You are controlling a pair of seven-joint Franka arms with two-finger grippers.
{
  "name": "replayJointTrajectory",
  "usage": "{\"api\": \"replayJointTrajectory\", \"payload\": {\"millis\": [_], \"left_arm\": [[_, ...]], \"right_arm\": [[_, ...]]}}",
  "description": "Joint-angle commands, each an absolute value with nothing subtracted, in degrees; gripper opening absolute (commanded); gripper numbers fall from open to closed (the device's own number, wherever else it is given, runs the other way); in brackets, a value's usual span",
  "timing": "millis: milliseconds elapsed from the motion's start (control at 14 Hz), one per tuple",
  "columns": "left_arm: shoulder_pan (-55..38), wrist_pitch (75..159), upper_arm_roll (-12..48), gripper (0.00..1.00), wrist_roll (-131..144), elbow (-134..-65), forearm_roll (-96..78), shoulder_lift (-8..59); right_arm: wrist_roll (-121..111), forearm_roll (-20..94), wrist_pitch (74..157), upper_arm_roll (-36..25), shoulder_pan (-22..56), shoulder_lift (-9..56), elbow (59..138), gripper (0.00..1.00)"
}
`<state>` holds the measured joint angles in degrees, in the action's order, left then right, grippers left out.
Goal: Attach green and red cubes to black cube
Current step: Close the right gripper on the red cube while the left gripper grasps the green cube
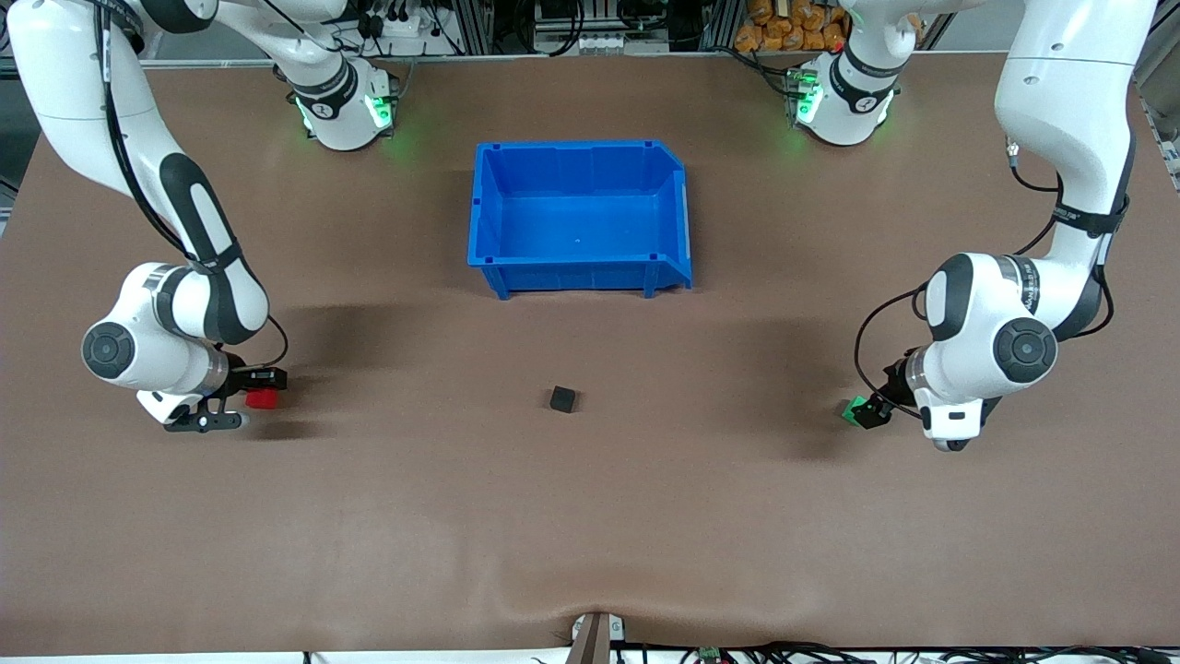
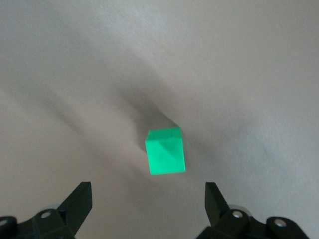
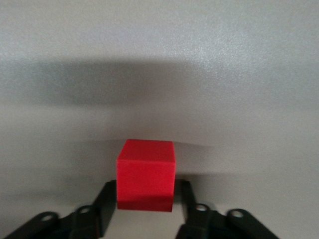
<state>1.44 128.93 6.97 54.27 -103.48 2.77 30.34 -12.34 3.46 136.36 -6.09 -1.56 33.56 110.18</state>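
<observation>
- Black matte cube [image 1: 562,398] sat on the brown table [image 1: 590,516], nearer the front camera than the blue plastic bin [image 1: 579,214].
- Right gripper [image 3: 145,205], toward its own end from that cube, was closing on the small red cube [image 3: 145,174]; fingertips partly hidden.
- Left gripper [image 2: 148,196], fingers apart, hovered over the small green cube [image 2: 165,150], which was half hidden in the front view.

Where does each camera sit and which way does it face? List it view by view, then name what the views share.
Front view: high across the table, facing both bases; shows both arms, the blue bin and the black cube.
Left wrist view: on the left arm's wrist, looking down at the green cube; the left gripper is open.
Right wrist view: on the right arm's wrist, looking down at the red cube; the right gripper is closing on it.
Shared: each coloured cube also shows in the front view.
</observation>
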Motion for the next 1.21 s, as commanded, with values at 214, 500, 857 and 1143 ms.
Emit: {"api": "replayJointTrajectory", "payload": {"millis": [214, 500, 857, 1143], "left_arm": [[2.5, 131.7, 7.0, 1.0, 57.0, -99.9, 3.0, 34.5], [3.0, 133.6, 7.0, 1.0, 58.8, -98.2, 2.3, 36.8], [2.4, 136.1, 7.0, 1.0, 59.6, -98.4, 2.4, 38.8], [2.4, 136.1, 7.0, 0.97, 60.2, -99.2, 2.4, 38.8]], "right_arm": [[-18.6, 3.7, 135.3, -5.6, -2.6, 32.8, 107.4, 0.03], [-28.9, 3.4, 135.1, -5.7, -2.3, 32.7, 105.7, 0.03], [-50.8, 3.3, 135.4, -5.6, -1.4, 33.2, 102.8, 0.03], [-66.0, 3.8, 135.7, -5.5, 2.0, 33.7, 99.5, 0.03]]}}
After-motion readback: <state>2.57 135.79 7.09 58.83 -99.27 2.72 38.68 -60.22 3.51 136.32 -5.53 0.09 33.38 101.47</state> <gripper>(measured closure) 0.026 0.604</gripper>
